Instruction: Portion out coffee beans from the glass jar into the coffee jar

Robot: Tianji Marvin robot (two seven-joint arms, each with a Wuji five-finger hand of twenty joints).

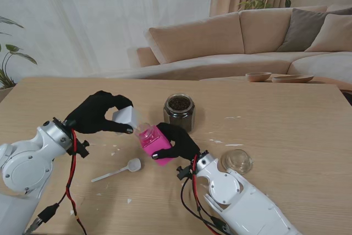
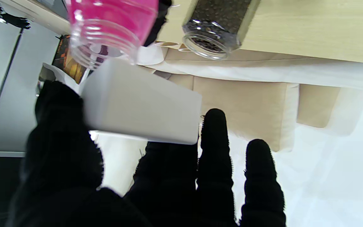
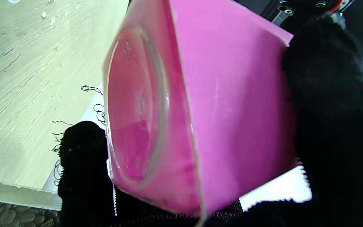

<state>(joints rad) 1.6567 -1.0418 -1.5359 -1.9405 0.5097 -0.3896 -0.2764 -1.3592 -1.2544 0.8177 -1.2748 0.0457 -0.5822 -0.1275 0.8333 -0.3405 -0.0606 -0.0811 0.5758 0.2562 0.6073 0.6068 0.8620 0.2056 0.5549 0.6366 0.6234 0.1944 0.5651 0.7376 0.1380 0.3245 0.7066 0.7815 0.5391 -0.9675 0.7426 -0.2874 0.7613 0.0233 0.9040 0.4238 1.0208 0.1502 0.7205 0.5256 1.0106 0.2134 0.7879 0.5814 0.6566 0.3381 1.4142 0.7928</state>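
My right hand (image 1: 180,140) is shut on the coffee jar (image 1: 153,142), a clear jar with a pink label, held tilted with its open threaded neck toward my left. My left hand (image 1: 96,113) is shut on a white square cap (image 1: 125,118), which sits right at that neck. The left wrist view shows the cap (image 2: 140,101) beside the jar's mouth (image 2: 106,41). In the right wrist view the jar's base and pink side (image 3: 225,104) fill the picture, and it looks empty. The glass jar (image 1: 179,111) of coffee beans stands open just beyond both hands.
A white plastic spoon (image 1: 118,170) lies on the table near my left arm. A round glass lid (image 1: 237,160) rests to the right of my right arm. Small white flecks dot the wooden table (image 1: 286,119). Two bowls (image 1: 258,76) sit past the far edge.
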